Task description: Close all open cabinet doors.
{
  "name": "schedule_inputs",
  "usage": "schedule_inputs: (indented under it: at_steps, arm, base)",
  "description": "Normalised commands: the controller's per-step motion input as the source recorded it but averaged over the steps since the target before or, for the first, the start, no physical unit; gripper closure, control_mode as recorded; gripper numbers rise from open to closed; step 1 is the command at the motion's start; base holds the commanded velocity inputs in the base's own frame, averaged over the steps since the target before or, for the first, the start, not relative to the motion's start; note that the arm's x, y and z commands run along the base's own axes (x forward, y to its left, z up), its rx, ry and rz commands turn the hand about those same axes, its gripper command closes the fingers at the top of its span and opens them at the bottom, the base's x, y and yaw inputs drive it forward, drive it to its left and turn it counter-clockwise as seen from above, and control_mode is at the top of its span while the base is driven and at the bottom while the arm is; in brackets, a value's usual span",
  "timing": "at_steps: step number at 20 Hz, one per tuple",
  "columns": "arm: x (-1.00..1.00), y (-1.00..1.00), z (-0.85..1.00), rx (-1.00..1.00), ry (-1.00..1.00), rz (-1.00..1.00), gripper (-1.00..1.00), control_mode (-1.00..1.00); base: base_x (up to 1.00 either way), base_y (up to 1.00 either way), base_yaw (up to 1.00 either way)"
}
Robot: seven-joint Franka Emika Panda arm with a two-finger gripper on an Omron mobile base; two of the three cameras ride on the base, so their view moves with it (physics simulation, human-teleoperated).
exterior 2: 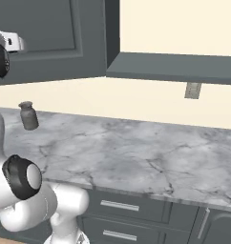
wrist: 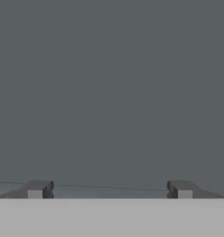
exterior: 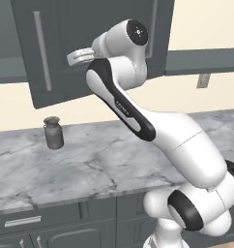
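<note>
Taking the marble counter (exterior: 90, 169) as the landmark: at its far left stands a small grey canister (exterior: 53, 132), which the right base view also shows near the wall. Above the canister hangs the cabinet door (exterior: 65, 48), swung out from the wall, its long silver handle (exterior: 42, 51) visible in the left base view but not the right. The arm reaches up over the counter to that door's panel. In the hand view the gripper (wrist: 109, 190) faces flat grey door surface, fingertips (wrist: 37, 189) spread wide apart, holding nothing. Further right, above the counter, the right base view shows a grey shelf (exterior 2: 184, 66) and a wall outlet (exterior 2: 193, 89).
</note>
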Motion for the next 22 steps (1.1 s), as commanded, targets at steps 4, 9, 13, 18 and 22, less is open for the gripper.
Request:
schedule_inputs:
  at_steps: [4, 9, 13, 18, 22]
  arm:
    - [0.74, 0.23, -0.09, 0.0, 0.0, 0.0, -1.0, -1.0]
    - [0.76, 0.28, -0.05, 0.0, 0.0, 0.0, -1.0, -1.0]
    - [0.65, 0.29, -0.02, 0.0, 0.0, -0.01, -1.0, -1.0]
    - [0.39, 0.14, -0.05, 0.0, 0.0, -0.06, -1.0, -1.0]
    - [0.55, 0.09, -0.12, 0.0, 0.0, -0.09, -1.0, -1.0]
  base:
    - [0.0, 0.0, 0.0]
    - [0.0, 0.0, 0.0]
    - [0.0, 0.0, 0.0]
    - [0.0, 0.0, 0.0]
    - [0.0, 0.0, 0.0]
